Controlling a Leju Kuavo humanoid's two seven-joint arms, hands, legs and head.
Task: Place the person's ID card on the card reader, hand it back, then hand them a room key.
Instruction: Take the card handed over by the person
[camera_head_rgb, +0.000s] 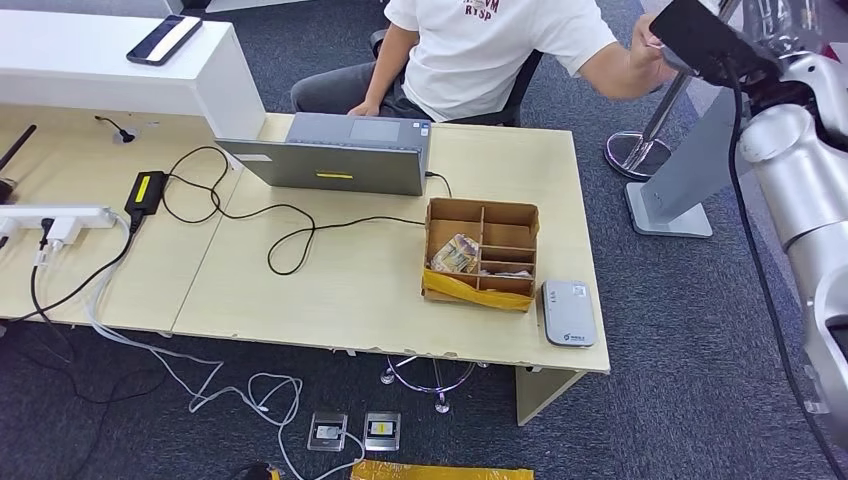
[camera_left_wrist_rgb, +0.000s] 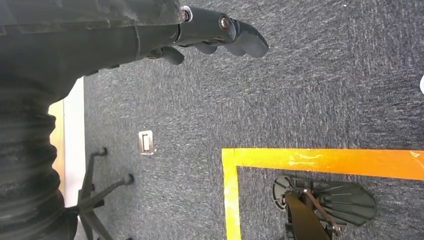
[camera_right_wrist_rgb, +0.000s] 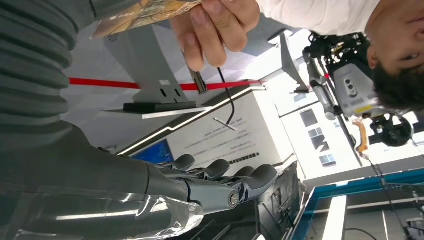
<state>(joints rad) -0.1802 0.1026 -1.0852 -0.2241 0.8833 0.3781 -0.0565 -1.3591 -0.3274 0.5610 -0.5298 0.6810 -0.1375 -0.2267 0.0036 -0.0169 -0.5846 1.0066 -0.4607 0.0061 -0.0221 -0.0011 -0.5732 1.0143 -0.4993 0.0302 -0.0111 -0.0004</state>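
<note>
The desk (camera_head_rgb: 350, 290) carries the fixed parts of the job, and the person (camera_head_rgb: 500, 50) sits at its 12 o'clock edge behind the laptop (camera_head_rgb: 335, 160). The divided box (camera_head_rgb: 481, 212) stands at 4 o'clock from the laptop with loose items in its left cells, possibly the room keys, though they are too small to tell. The reader (camera_head_rgb: 568, 313) lies just at 5 o'clock from the box, near the desk corner, and nothing rests on it. The right hand (camera_right_wrist_rgb: 220, 182) is raised off the desk, out at 2 o'clock from the box, with fingers straight and apart from the card, so it grips nothing. The left hand (camera_left_wrist_rgb: 215, 32) hangs over the carpet, loosely spread and empty. The card (camera_right_wrist_rgb: 145, 12) is pinched in the person's hand (camera_right_wrist_rgb: 215, 22), close beside the robot's right wrist. The task therefore looks to be at a handover. Whether the card is being offered for reading or has been returned cannot be told. Giving out the room key seems not yet done.
</note>
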